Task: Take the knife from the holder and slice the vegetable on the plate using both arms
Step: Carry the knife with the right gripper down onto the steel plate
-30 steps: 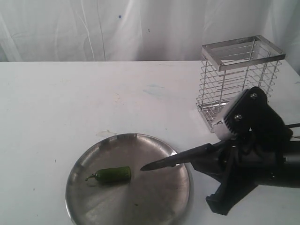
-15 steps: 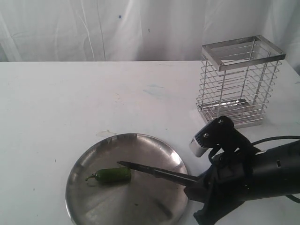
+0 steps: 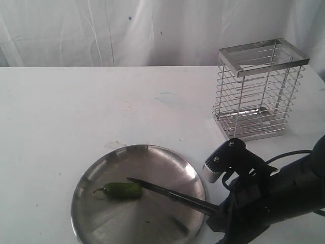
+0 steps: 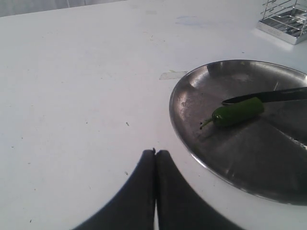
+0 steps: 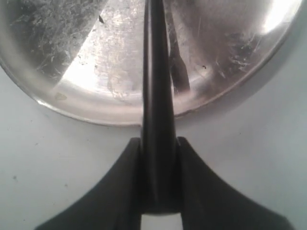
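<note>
One second on, has dropped knife [image 3: 167, 191] low across plate [image 3: 152, 162], tip beside vegetable [image 3: 123, 190], right gripper [image 5: 159, 149] clenched on it, left gripper [image 4: 155, 155] shut, empty: likely ready to slice.

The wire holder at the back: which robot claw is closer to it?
Right. The right gripper, gripping the knife, is on the holder's side of the plate; the left gripper is off the plate's opposite side.

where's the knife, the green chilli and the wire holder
knife [image 3: 167, 191], exterior view, middle of the dark blade
green chilli [image 3: 123, 190], exterior view, middle of the pod
wire holder [image 3: 271, 66], exterior view, front strip of its flat top rim
</note>
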Robot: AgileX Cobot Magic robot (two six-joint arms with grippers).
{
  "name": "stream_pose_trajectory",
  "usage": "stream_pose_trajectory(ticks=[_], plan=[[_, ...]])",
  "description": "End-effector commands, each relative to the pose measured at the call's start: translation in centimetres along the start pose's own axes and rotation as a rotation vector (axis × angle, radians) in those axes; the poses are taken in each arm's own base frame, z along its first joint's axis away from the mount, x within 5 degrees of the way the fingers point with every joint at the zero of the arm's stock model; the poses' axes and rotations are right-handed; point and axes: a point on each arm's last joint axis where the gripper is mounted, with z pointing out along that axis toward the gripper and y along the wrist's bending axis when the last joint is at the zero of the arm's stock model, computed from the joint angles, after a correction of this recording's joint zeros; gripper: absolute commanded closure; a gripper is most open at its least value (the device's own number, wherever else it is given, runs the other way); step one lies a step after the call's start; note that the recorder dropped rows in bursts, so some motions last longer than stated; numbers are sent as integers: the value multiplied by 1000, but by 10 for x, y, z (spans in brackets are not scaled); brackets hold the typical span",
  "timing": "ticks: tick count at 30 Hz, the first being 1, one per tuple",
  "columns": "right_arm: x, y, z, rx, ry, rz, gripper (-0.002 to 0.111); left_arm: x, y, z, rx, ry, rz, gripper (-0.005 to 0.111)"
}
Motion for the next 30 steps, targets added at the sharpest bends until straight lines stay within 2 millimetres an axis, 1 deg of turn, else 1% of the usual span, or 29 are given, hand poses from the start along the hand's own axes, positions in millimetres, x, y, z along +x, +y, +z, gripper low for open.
stream_pose_trajectory(ticks=[1, 8, 20, 30], plan=[[-2, -1, -1, 1, 26, -6, 108, 2, 0, 0, 3, 4, -10, 107], [-5, -6, -3, 38, 62, -11, 108, 2, 0, 0, 3, 4, -10, 107], [4, -10, 13, 0, 169, 10, 108, 2, 0, 0, 3, 4, -10, 107], [-1, -11, 12, -3, 162, 11, 108, 2, 0, 0, 3, 4, -10, 107]])
